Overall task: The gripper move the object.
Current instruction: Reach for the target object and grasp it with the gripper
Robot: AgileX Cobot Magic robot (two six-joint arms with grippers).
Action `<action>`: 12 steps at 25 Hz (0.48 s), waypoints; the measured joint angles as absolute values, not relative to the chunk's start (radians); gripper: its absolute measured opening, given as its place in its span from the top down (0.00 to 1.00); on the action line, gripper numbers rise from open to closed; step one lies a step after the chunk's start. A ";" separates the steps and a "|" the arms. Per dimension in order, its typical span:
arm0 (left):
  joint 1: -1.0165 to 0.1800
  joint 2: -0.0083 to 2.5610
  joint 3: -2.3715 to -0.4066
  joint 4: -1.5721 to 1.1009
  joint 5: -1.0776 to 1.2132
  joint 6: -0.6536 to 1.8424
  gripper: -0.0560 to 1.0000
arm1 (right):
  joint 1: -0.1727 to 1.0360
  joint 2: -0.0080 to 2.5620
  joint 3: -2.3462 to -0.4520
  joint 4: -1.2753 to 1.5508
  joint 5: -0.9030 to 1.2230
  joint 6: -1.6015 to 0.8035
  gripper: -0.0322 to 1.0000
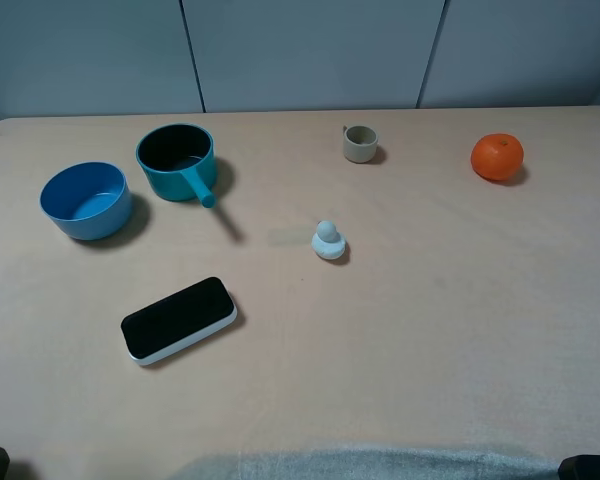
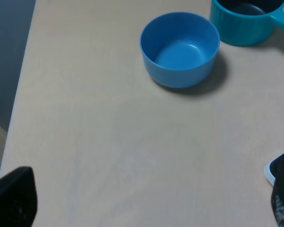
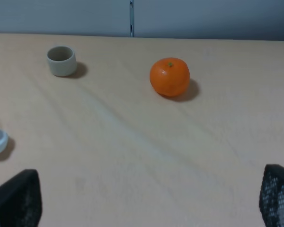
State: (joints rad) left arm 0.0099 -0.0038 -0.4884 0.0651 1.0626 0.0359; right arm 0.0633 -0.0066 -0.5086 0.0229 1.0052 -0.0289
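Cut off: left gripper [image 2: 146, 203] and right gripper [image 3: 146, 201] only show as dark fingertips at the edges of their wrist views.
Grippers: both spread wide, nothing between the fingers.
Counts: one blue bowl [image 1: 84, 200], one teal pot [image 1: 176, 160], one black slab [image 1: 178, 319], one duck [image 1: 328, 241], one cup [image 1: 360, 143], one mandarin [image 1: 497, 156].
Containers: bowl is bare blue inside. The cup is empty. The pot inside is too dark to tell.
Mandarin: back right of the desk [image 1: 430, 330], sitting free, well apart from the cup.
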 joint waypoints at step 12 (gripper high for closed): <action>0.010 -0.004 -0.488 0.065 1.063 0.036 0.01 | 0.063 0.132 -0.578 0.049 0.974 -0.028 0.30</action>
State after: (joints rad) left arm 0.0099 -0.0038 -0.4884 0.0651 1.0626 0.0359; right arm 0.0633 0.1320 -0.5779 0.0491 0.9742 -0.0279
